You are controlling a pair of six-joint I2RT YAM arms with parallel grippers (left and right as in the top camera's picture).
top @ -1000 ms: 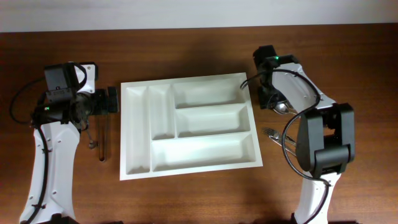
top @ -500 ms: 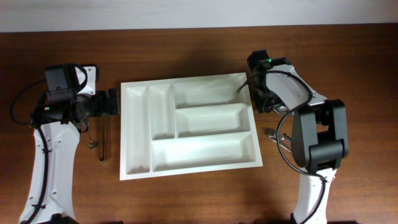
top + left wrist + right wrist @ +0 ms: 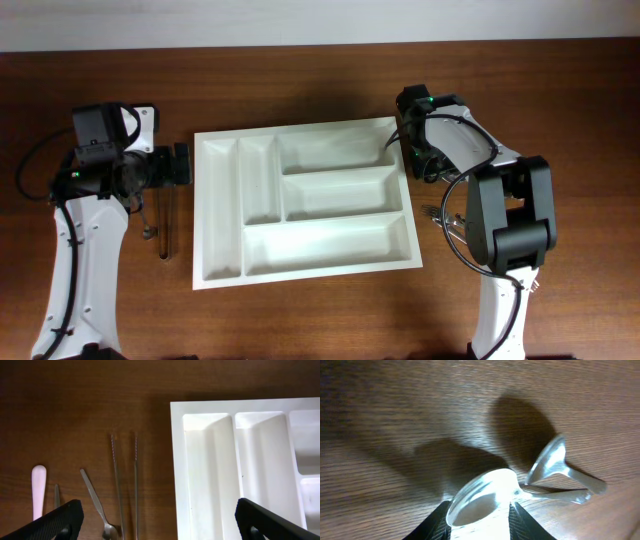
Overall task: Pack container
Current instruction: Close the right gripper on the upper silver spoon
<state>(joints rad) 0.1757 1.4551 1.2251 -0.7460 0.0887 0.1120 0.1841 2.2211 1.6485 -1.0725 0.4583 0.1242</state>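
Observation:
The white cutlery tray (image 3: 199, 215) lies in the middle of the table, its compartments bare; its left part shows in the left wrist view (image 3: 176, 470). My left gripper (image 3: 180, 162) is open and empty, hovering between the tray's left rim and a row of utensils: a spoon (image 3: 96, 502), two thin metal rods (image 3: 118, 485) and a pale handle (image 3: 38, 490). My right gripper (image 3: 415, 155) is at the tray's right rim, closing around a shiny spoon (image 3: 482, 500) on the wood. A second spoon (image 3: 560, 462) lies on the table beyond it.
A fork and more cutlery (image 3: 440, 214) lie on the table right of the tray, partly under the right arm. The left utensils (image 3: 160, 222) lie beside the left arm. The table's far edge meets a white wall.
My right gripper has moved down beside the tray's right rim and partly closed. The left arm has not moved.

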